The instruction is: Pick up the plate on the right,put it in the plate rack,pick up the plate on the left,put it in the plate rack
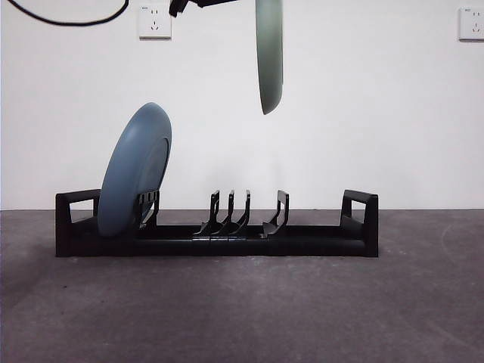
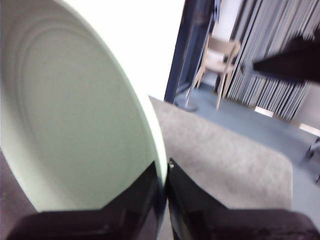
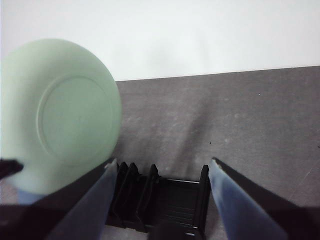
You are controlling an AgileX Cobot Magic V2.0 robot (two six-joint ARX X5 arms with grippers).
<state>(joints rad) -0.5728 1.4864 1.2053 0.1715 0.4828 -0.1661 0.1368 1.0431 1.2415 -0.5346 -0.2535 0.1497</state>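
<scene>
A pale green plate [image 1: 269,53] hangs edge-on high above the middle of the plate rack [image 1: 302,243], well clear of its dividers. My left gripper [image 2: 164,172] is shut on this green plate [image 2: 75,115] at its rim; only a black tip of that gripper [image 1: 181,6] shows at the top of the front view. A blue plate [image 1: 136,170] stands leaning in the rack's left end. My right gripper [image 3: 164,162] is open and holds nothing, above the rack [image 3: 175,200], with the green plate [image 3: 60,115] off to one side of it.
Two wall sockets [image 1: 154,21] [image 1: 471,23] are on the white wall behind, and a black cable hangs in front of it. Grey table surface [image 1: 242,310] stretches in front of the rack. A wooden chair [image 2: 220,55] stands off the table.
</scene>
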